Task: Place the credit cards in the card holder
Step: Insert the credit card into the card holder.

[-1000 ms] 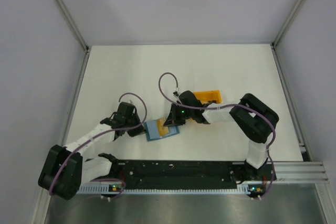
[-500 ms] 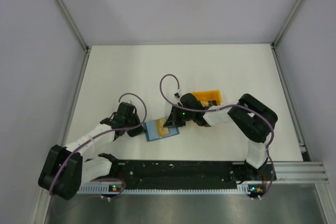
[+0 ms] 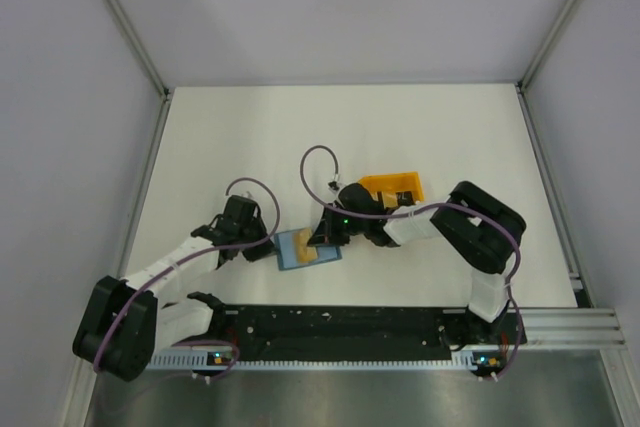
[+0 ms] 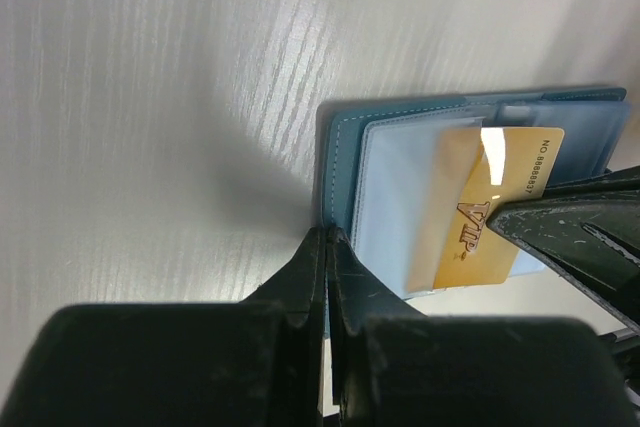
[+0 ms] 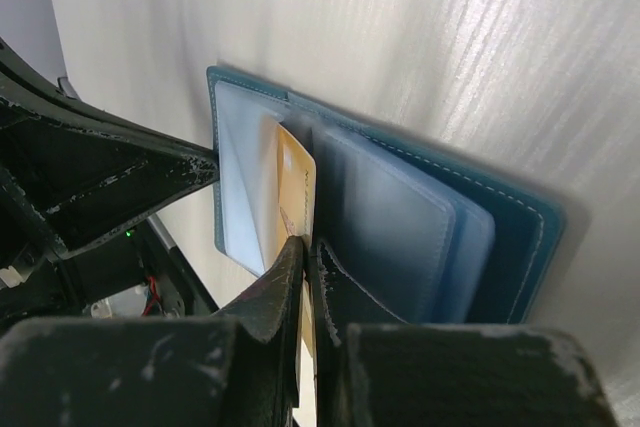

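Observation:
The teal-blue card holder (image 3: 290, 250) lies open on the white table, its clear inner sleeves showing (image 4: 395, 197). My left gripper (image 4: 330, 235) is shut on the holder's left edge. A gold credit card marked VIP (image 4: 492, 209) sits partway inside one clear sleeve. My right gripper (image 5: 306, 243) is shut on the outer end of that card (image 5: 297, 179). In the top view the right gripper (image 3: 322, 240) is over the holder's right side and the left gripper (image 3: 271, 248) is at its left side.
An orange tray (image 3: 394, 185) stands just behind the right wrist, partly hidden by the arm. A looped cable (image 3: 318, 162) rises from the right wrist. Metal frame rails (image 3: 545, 162) and grey walls border the table.
The right gripper has moved a little to the left with the gold card, which now reaches further into the holder. The left gripper has kept its grip and place.

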